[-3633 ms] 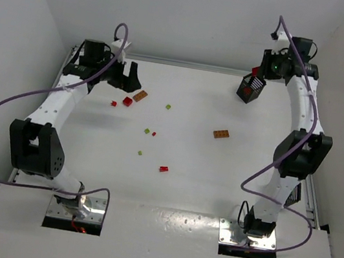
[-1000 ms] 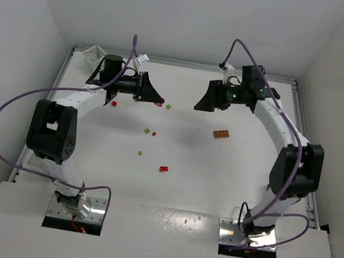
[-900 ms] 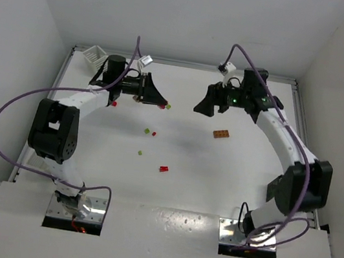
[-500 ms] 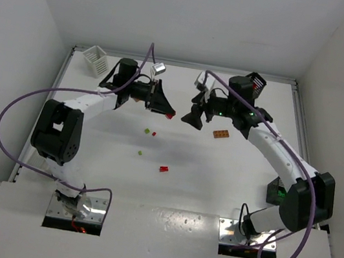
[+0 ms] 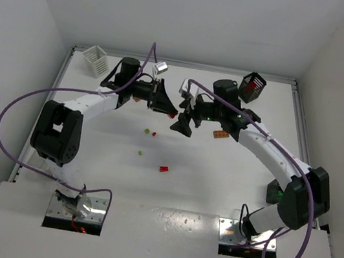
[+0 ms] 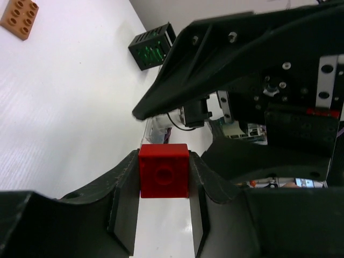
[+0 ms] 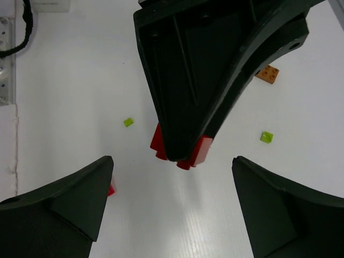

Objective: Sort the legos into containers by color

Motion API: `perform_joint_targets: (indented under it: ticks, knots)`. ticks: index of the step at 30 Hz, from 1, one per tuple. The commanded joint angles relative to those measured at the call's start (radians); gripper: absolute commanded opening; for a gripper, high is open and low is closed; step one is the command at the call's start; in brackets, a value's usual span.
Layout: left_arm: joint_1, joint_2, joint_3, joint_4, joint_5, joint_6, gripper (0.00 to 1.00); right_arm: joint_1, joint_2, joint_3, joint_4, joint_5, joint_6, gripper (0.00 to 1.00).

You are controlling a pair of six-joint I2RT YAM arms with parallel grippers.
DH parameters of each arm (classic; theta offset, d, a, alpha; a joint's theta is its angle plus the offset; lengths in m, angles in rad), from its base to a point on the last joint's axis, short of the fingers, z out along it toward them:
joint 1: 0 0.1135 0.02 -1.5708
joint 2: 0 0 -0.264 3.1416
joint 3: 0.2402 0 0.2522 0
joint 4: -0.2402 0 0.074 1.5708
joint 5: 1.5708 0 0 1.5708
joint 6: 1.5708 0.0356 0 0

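Evidently a handover: jaws of the left gripper [image 5: 171, 112] clench a red brick [image 6: 164, 174] aloft at the overhead view's upper centre; the right gripper [image 5: 182, 119] gapes just beside. A mistimed release could drop it onto the worktop [image 5: 217, 175], or the jaws could collide.

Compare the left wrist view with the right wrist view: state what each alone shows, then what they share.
Left wrist only: the black basket in the background. Right wrist only: two yellow-green legos, one on either side of the gripped piece. Both: the red brick, clamped in the left end effector.
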Motion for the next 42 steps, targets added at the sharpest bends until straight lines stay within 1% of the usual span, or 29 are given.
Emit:
perform_joint_targets:
  ticks: [1,3,4,8,11,13,18,20,21,22,23,24,26,28,31,33,34,35,37,38,39,40,41,42]
  knots:
    - [-0.008,-0.063,0.009,0.009,-0.020,0.006,0.23,0.016,0.017,0.039,0.075,0.010,0.075,0.91]
    - [-0.008,-0.063,-0.004,0.024,-0.029,-0.004,0.24,0.027,0.029,0.039,0.096,0.021,0.089,0.87]
    - [-0.008,-0.063,-0.004,0.035,-0.029,-0.004,0.24,0.027,0.029,0.039,0.096,0.021,0.099,0.83]
    - [-0.008,-0.063,-0.013,0.035,-0.029,-0.014,0.24,0.027,0.051,0.030,0.135,0.055,0.161,0.72]
    - [-0.008,-0.063,-0.013,0.035,-0.029,-0.014,0.24,0.027,0.061,0.030,0.170,0.076,0.184,0.66]
    - [-0.008,-0.063,-0.013,0.009,-0.038,0.010,0.24,0.027,0.061,0.030,0.179,0.076,0.193,0.63]
    - [0.001,-0.063,-0.022,0.009,-0.038,0.019,0.25,0.027,0.061,0.030,0.198,0.099,0.202,0.49]
    - [0.001,-0.063,-0.022,0.009,-0.047,0.019,0.32,0.027,0.061,0.030,0.198,0.099,0.202,0.43]
    - [0.001,-0.063,-0.022,0.009,-0.047,0.019,0.35,0.027,0.061,0.030,0.198,0.099,0.192,0.36]
    - [0.001,-0.063,-0.022,0.009,-0.047,0.019,0.38,0.027,0.061,0.030,0.198,0.108,0.179,0.33]
    - [0.001,-0.063,-0.031,0.009,-0.047,0.019,0.46,0.027,0.061,0.030,0.198,0.108,0.179,0.30]
    - [0.010,-0.063,-0.031,0.009,-0.047,0.019,0.49,0.027,0.061,0.030,0.189,0.108,0.166,0.25]
    - [0.011,-0.072,-0.031,0.009,-0.047,0.028,0.56,0.018,0.039,0.030,0.178,0.121,0.152,0.19]
    - [0.020,-0.072,-0.041,0.000,-0.056,0.029,0.57,0.007,0.026,0.018,0.164,0.121,0.142,0.12]
    - [0.079,-0.082,-0.027,-0.023,-0.104,0.049,0.64,-0.002,-0.006,-0.003,0.103,0.143,0.115,0.09]
    - [0.153,-0.082,0.013,-0.055,-0.131,0.058,0.66,-0.013,-0.035,-0.036,0.069,0.166,0.115,0.05]
    - [0.181,-0.082,0.028,-0.066,-0.141,0.070,0.66,-0.013,-0.046,-0.036,0.049,0.177,0.103,0.05]
    - [0.235,-0.082,0.044,-0.075,-0.150,0.079,0.66,-0.024,-0.046,-0.049,0.008,0.200,0.103,0.05]
    - [0.288,-0.082,0.114,-0.118,-0.190,0.116,0.66,-0.057,-0.055,-0.050,-0.037,0.260,0.122,0.04]
    - [0.326,-0.082,0.149,-0.208,-0.205,0.195,0.66,-0.073,-0.055,-0.039,-0.067,0.306,0.139,0.04]
    - [0.340,-0.056,0.232,-0.269,-0.245,0.249,0.66,-0.115,-0.041,-0.024,-0.083,0.326,0.155,0.02]
    - [0.352,-0.055,0.269,-0.325,-0.265,0.301,0.66,-0.142,-0.028,-0.005,-0.097,0.344,0.173,0.01]
    - [0.362,-0.055,0.298,-0.401,-0.283,0.391,0.66,-0.169,0.007,0.044,-0.120,0.386,0.199,0.01]
    - [0.372,-0.055,0.339,-0.434,-0.321,0.436,0.66,-0.200,0.029,0.070,-0.120,0.412,0.219,0.00]
